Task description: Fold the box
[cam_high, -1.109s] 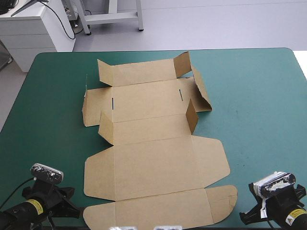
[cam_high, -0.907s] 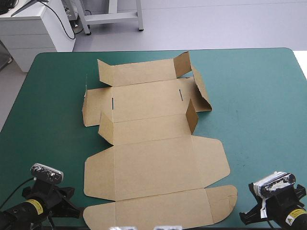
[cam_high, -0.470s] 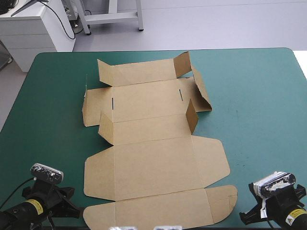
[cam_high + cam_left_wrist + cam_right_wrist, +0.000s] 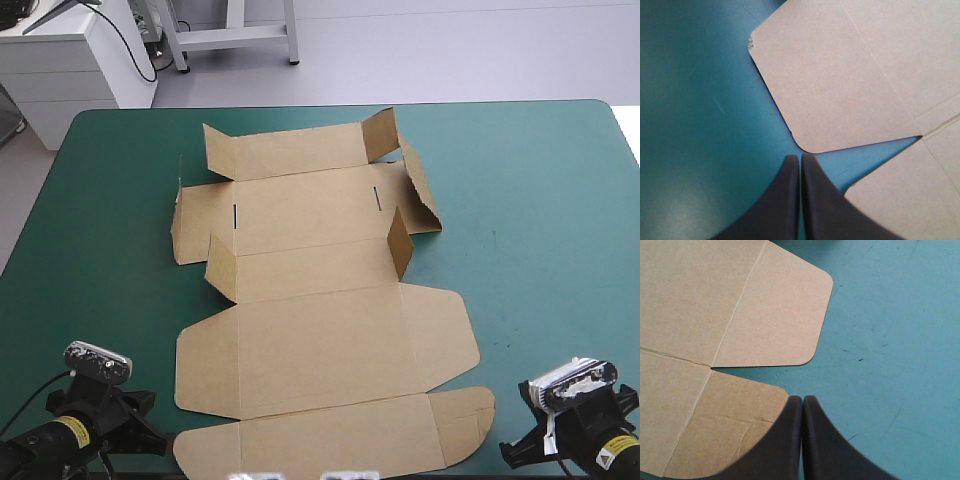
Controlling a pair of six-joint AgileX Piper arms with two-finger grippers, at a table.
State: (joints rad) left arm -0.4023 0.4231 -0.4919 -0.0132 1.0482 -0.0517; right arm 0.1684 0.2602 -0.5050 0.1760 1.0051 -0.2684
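**A:** Where is the box point(image 4: 320, 300)?

**B:** It's a brown cut sheet in the middle of the teal-green counter point(image 4: 540, 200), running from 12 o'clock down to 6 o'clock and sitting slightly toward 9 o'clock. The half toward 6 o'clock lies flat, with its rounded flaps spread out to 3 and 9 o'clock.

**A:** And the half toward 12 o'clock?

**B:** Partly raised. The far strip point(image 4: 285, 152) has its end tabs standing up, and so does the strip nearer the middle. A side flap point(image 4: 420, 190) at 3 o'clock is lifted and creased. Two short slits point(image 4: 234, 214) mark the panel between the strips.

**A:** What about the left end effector point(image 4: 800, 157)?

**B:** It's at about 7 o'clock, off the board. Its black fingers are pressed together into one point and hold nothing. The tip is over bare counter, just beside a flap's rounded corner.

**A:** And the right end effector point(image 4: 803, 399)?

**B:** It's at about 5 o'clock, also closed and empty. Its tip is at the edge of the nearest rounded flap, with bare counter toward 3 o'clock.
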